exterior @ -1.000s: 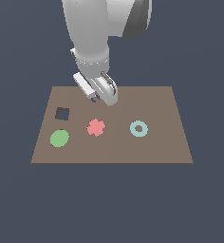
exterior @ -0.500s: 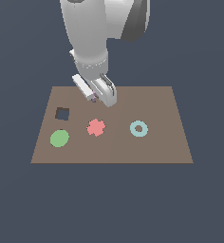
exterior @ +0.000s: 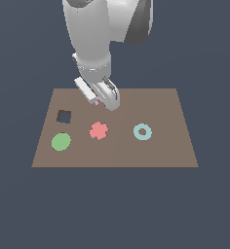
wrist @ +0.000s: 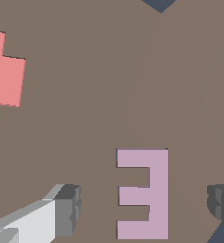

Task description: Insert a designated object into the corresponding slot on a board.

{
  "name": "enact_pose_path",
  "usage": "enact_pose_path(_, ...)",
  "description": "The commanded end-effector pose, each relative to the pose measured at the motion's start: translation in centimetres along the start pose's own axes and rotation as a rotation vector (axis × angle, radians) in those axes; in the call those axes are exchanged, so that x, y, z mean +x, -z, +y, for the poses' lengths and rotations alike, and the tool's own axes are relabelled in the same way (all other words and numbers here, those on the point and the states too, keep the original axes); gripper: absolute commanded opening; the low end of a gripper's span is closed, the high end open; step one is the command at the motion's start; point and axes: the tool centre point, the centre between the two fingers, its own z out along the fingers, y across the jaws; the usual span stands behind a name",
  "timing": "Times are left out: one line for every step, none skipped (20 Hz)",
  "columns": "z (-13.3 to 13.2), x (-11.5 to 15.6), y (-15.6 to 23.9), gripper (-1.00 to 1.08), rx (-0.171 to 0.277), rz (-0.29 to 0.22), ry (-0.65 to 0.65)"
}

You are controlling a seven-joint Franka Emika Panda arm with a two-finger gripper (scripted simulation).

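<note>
1. Looking at the wrist view, the pink E piece (wrist: 143, 193) sits flat on the board (wrist: 109, 95), apparently not in its slot, so insertion isn't done.
2. Gripper (wrist: 144, 209) is spread wide, fingers (wrist: 66, 209) clear of the piece.
3. Grasping, lifting, carrying and inserting are left.

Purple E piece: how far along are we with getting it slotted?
Done: the gripper is low over the board, open, straddling the purple E piece. In hand: nothing; both fingers stand clear of it. Left: close, lift, carry and insert; I see no matching slot in either view.
</note>
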Motion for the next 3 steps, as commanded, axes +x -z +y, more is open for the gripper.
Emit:
enact_pose_path(-0.01, 0.0, 0.0, 1.0, 0.0, 0.0, 0.0)
enact_pose_path(-0.01, 0.0, 0.0, 1.0, 0.0, 0.0, 0.0)
enact_pose_path(-0.01, 0.0, 0.0, 1.0, 0.0, 0.0, 0.0)
